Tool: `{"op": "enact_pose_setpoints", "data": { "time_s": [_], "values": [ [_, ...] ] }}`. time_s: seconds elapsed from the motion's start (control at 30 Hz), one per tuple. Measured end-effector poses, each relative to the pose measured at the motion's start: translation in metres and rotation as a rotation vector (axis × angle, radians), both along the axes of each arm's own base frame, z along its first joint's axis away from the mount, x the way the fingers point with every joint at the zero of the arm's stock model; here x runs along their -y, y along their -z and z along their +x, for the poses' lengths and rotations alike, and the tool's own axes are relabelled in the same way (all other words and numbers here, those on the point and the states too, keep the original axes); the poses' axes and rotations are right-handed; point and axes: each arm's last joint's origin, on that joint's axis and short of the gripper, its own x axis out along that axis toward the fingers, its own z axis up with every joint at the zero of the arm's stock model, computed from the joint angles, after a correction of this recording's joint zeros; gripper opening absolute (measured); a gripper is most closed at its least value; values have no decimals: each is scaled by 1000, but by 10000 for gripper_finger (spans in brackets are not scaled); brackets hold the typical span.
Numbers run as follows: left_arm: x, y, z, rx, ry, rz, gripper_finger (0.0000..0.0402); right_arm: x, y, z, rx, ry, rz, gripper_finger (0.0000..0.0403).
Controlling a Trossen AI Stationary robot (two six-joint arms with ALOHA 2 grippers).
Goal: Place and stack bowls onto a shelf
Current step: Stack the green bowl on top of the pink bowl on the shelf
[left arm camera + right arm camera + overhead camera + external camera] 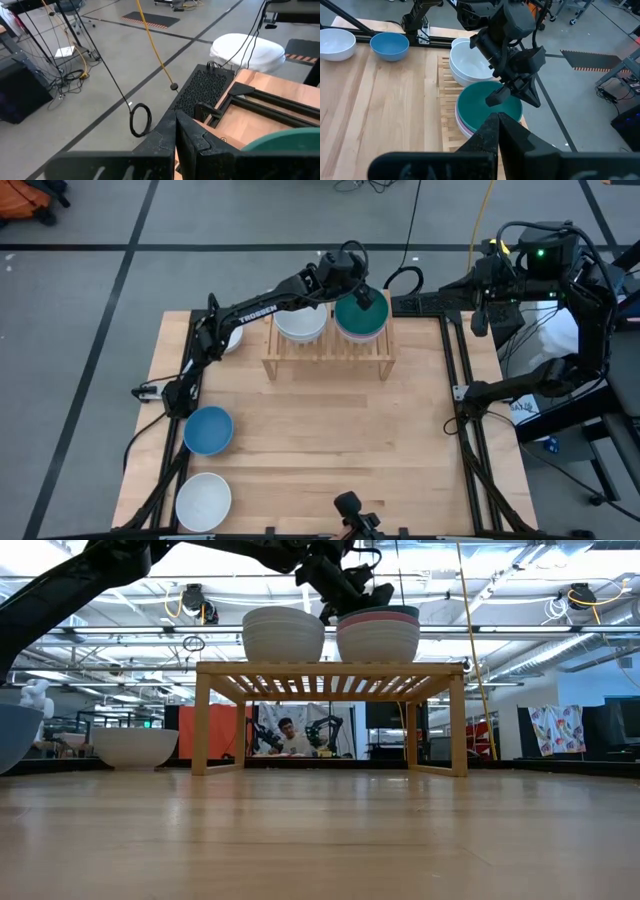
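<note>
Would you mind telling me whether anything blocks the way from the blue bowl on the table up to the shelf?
Nothing visible does. Bare tabletop lies between the blue bowl and the shelf. Its top, though, already holds two stacks, and the left gripper, shut, hovers over the green bowl.

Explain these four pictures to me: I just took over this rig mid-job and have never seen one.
These are two dark robot arms at a wooden table. One picture looks straight down, one looks level across the tabletop, and two are taken from the arms' wrists. The left hand, shut and holding nothing visible, is over the dark green bowl. That bowl tops a stack with a pink bowl on the shelf. A stack of white bowls sits beside it. On the table lie a blue bowl, a white bowl and another white bowl, partly hidden under the left arm. The right hand, shut, waits off to the side.
</note>
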Motion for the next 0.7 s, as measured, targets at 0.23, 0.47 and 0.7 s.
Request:
{"op": "enact_pose_setpoints", "data": {
  "time_s": [0.23,0.47,0.7],
  "values": [
    [0,2,-1,-23,1,-11,3,0,0,0,-1,0,1,0],
    [1,3,0,-27,3,-12,3,0,0,0,-1,0,1,0],
    [14,-21,-6,13,30,40,3,0,0,0,-2,0,1,0]
  ]
}}
